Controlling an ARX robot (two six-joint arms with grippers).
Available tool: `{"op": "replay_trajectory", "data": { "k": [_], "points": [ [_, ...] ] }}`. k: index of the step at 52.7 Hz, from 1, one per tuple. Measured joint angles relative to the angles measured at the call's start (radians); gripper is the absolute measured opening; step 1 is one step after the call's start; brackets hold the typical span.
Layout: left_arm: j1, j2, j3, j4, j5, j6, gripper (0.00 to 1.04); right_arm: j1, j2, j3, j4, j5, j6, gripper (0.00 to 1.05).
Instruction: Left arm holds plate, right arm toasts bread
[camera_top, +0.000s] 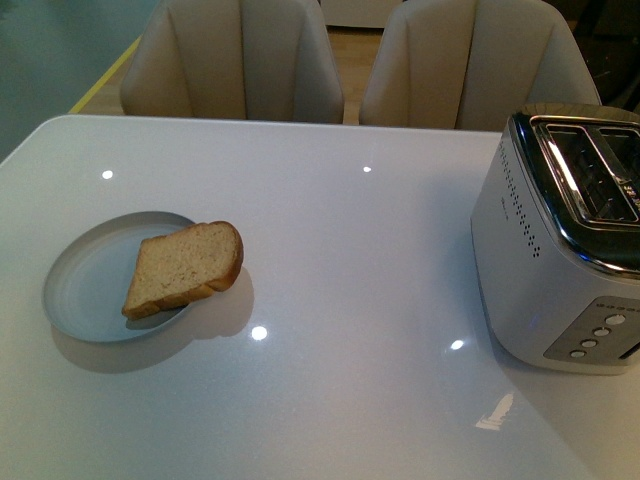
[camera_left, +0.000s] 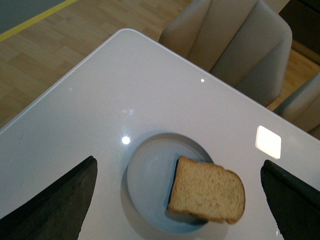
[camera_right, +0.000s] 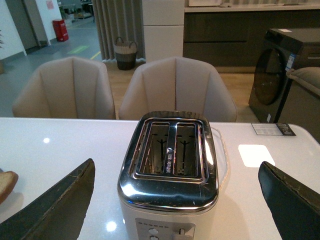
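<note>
Widely parted left gripper (camera_left: 178, 162) above plate (camera_left: 145, 170), right gripper (camera_right: 176, 165) equally wide before toaster (camera_right: 170, 200), both shown only by wrist views, bread (camera_top: 185, 268) propped across plate's rim on toaster side, front view alone showing plate and toaster well apart.

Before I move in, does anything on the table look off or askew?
The bread is not flat in the plate: it is propped on the rim on the toaster side and overhangs it, one end out over the table. Nothing looks spilled or damaged.
</note>
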Motion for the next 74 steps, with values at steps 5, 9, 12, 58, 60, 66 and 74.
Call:
{"op": "replay_trajectory", "data": {
  "k": [5, 9, 12, 58, 60, 66, 74],
  "points": [
    [0.010, 0.202, 0.088, 0.048, -0.002, 0.000, 0.97, 0.000, 0.000, 0.000, 0.000, 0.000, 0.000, 0.96],
    [0.010, 0.333, 0.140, 0.064, 0.013, 0.005, 0.97, 0.000, 0.000, 0.000, 0.000, 0.000, 0.000, 0.96],
    [0.009, 0.410, 0.174, 0.069, 0.037, 0.012, 0.97, 0.000, 0.000, 0.000, 0.000, 0.000, 0.000, 0.96],
    [-0.099, 1.094, 0.685, -0.058, -0.061, 0.000, 0.97, 0.000, 0.000, 0.000, 0.000, 0.000, 0.000, 0.96],
    [-0.102, 1.104, 0.691, -0.063, -0.063, -0.003, 0.97, 0.000, 0.000, 0.000, 0.000, 0.000, 0.000, 0.96],
    [-0.106, 1.137, 0.709, -0.071, -0.066, -0.011, 0.97, 0.000, 0.000, 0.000, 0.000, 0.000, 0.000, 0.96],
    [-0.106, 1.157, 0.715, -0.075, -0.067, -0.016, 0.97, 0.000, 0.000, 0.000, 0.000, 0.000, 0.000, 0.96]
  ]
}}
